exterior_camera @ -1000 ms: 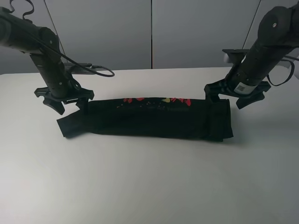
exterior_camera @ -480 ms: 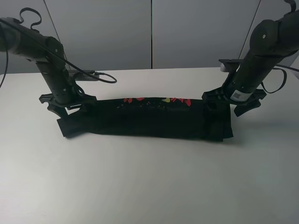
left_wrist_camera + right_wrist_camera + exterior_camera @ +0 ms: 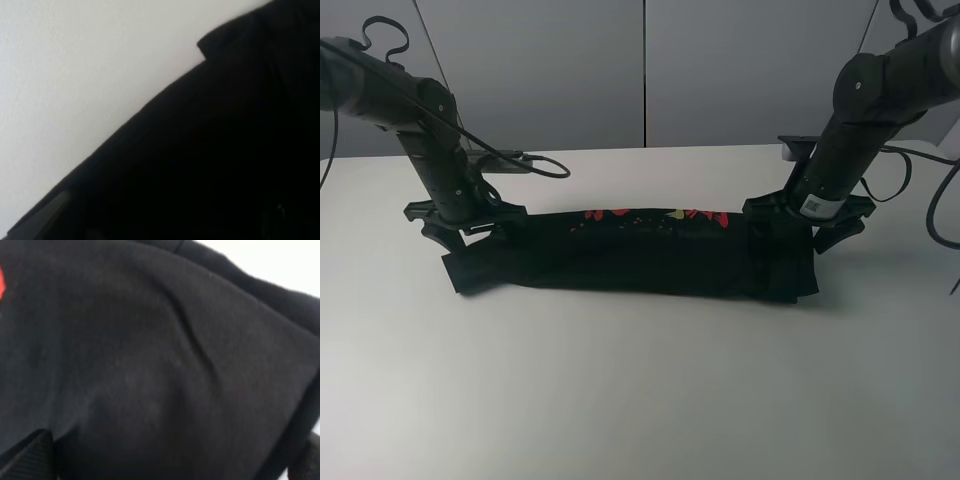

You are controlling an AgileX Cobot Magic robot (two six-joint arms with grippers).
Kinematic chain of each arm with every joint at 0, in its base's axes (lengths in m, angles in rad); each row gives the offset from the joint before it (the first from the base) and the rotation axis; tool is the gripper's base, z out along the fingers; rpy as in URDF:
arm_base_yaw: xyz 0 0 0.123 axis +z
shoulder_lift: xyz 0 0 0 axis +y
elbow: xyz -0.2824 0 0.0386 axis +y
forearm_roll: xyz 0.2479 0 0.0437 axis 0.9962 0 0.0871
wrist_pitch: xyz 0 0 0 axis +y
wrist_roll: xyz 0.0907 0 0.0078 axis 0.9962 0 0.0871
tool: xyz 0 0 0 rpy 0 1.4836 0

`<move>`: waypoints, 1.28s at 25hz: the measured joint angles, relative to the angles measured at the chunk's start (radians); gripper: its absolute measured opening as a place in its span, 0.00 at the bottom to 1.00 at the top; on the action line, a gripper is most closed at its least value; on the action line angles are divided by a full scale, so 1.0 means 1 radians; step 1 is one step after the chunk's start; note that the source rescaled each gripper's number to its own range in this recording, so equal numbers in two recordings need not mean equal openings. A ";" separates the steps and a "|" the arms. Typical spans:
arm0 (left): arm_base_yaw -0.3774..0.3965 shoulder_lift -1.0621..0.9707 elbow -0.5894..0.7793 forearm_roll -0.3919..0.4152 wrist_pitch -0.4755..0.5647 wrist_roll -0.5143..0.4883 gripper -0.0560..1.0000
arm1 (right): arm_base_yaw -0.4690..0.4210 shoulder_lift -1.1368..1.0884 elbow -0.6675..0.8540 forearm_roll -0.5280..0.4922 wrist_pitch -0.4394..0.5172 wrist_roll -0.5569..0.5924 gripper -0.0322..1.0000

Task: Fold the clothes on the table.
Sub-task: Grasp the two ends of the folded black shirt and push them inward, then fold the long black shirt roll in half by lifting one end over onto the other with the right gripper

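The T-shirt (image 3: 640,255) is folded into a band near the far edge of the table (image 3: 640,400); jaws are spread over both ends, likely to be gripped next.

Soft, even light from above fills the exterior high view, which is sharp throughout. The white table (image 3: 640,400) carries only faint grey shadows beside the black shirt (image 3: 640,260) and no glare. Both wrist views are blurred (the left one mostly featureless black) — cloth texture barely resolves.
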 joint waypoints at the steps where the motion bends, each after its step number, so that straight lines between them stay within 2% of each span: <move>1: 0.000 0.000 0.000 0.000 0.000 0.000 0.92 | 0.000 0.012 -0.003 0.000 0.005 0.002 1.00; 12: 0.000 0.000 0.000 0.000 0.000 0.002 0.92 | 0.000 0.078 -0.017 -0.004 0.018 0.004 1.00; 13: 0.000 0.000 0.000 0.000 0.000 0.002 0.92 | 0.000 0.079 -0.017 -0.006 0.018 0.004 0.97; 14: 0.000 0.000 0.000 0.000 0.000 0.002 0.92 | 0.000 0.081 -0.017 -0.011 0.016 0.000 0.91; 15: 0.000 0.001 0.000 0.000 0.000 0.002 0.92 | 0.000 0.080 -0.017 -0.012 0.010 -0.002 0.82; 20: 0.000 0.001 0.000 -0.009 -0.002 -0.004 0.92 | 0.000 0.088 -0.017 0.061 -0.003 -0.066 0.17; 23: 0.000 0.001 0.000 -0.010 -0.002 -0.004 0.92 | -0.004 0.089 -0.017 0.100 -0.003 -0.106 0.15; 32: 0.000 0.001 0.000 -0.010 -0.002 0.004 0.92 | -0.004 0.064 -0.012 0.109 0.029 -0.128 0.15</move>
